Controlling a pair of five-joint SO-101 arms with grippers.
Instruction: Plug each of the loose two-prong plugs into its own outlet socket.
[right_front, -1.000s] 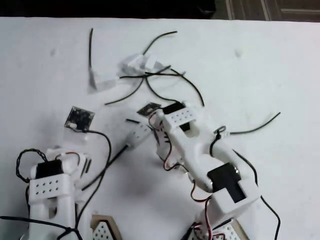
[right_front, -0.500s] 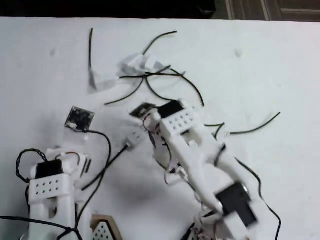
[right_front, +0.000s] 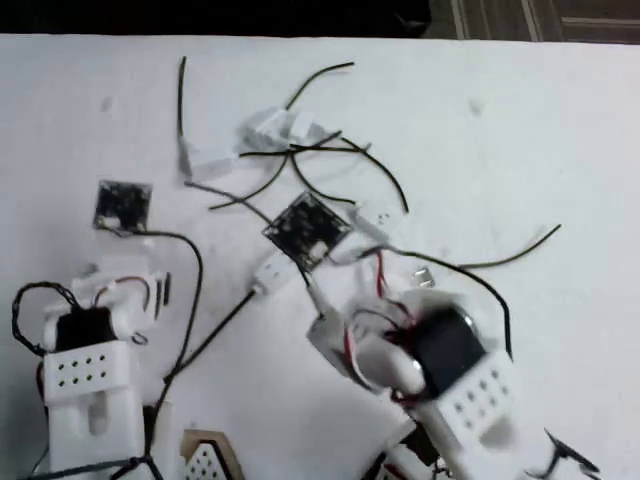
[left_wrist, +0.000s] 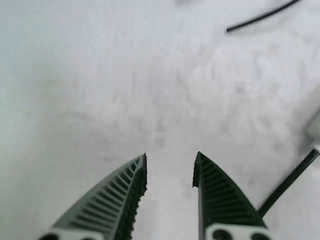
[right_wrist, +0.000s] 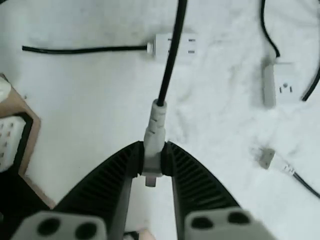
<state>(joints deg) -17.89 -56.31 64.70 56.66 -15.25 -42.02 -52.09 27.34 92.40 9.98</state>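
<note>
My right gripper (right_wrist: 152, 152) is shut on a white two-prong plug (right_wrist: 154, 135), held above the table with its black cord (right_wrist: 170, 60) running ahead. Past it lies a white outlet socket (right_wrist: 175, 46), and a second socket (right_wrist: 282, 90) sits off to one side. A loose plug (right_wrist: 270, 159) lies near that one. From above, the right gripper (right_front: 320, 318) hangs just in front of the socket (right_front: 272, 270), with the other socket (right_front: 378, 215) and the loose plug (right_front: 425, 280) to its right. My left gripper (left_wrist: 171, 159) is open over bare table, at the front left (right_front: 150, 288).
More white sockets (right_front: 270, 128) and tangled black cords (right_front: 320, 160) lie at the back middle. A long cord (right_front: 510, 255) trails right. A brown mounting base (right_front: 205, 455) sits at the front edge between the arms. A cord end (left_wrist: 260, 17) lies ahead of the left gripper.
The right arm has drawn back toward the front edge, bringing the plug and its cord along. The left arm has shifted a little to the left.
</note>
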